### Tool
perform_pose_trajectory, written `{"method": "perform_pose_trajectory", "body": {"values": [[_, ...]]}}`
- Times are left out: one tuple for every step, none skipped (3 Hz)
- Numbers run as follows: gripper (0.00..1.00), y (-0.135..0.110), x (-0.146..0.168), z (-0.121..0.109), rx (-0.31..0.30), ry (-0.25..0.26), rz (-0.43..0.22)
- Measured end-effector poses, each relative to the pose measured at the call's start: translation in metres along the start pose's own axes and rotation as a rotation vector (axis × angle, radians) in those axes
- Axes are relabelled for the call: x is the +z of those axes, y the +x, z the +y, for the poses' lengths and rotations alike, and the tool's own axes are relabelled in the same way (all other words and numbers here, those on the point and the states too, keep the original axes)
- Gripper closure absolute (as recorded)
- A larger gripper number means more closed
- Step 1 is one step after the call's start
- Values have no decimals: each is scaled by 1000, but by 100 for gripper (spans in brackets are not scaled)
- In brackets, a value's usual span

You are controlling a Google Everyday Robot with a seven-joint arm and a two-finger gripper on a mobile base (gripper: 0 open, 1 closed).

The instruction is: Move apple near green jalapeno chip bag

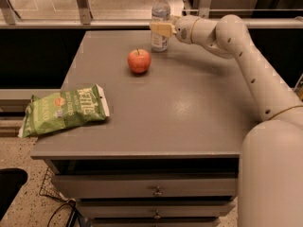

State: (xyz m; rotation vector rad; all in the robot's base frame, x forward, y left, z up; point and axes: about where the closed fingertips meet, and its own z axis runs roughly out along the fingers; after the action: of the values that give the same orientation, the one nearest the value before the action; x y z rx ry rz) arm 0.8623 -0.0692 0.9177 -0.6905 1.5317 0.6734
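One apple (139,61) stands on the far half of the table (189,112), free of any grasp. One green jalapeno chip bag (64,109) lies well apart at the near left edge. The gripper (160,28) overlaps one water bottle (161,11) behind the apple; it is partly open and closing, but contact cannot be determined.

Hand (159,29) before water bottle (161,7), hiding bottle's midsection.

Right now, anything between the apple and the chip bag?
Camera view: only bare table between apple and green jalapeno chip bag; gripper is up by the water bottle.
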Motion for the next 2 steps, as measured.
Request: {"method": "perform_pose_trajectory", "body": {"values": [[100, 1, 3, 2, 1, -4, 0], [100, 1, 3, 3, 2, -5, 3]]}}
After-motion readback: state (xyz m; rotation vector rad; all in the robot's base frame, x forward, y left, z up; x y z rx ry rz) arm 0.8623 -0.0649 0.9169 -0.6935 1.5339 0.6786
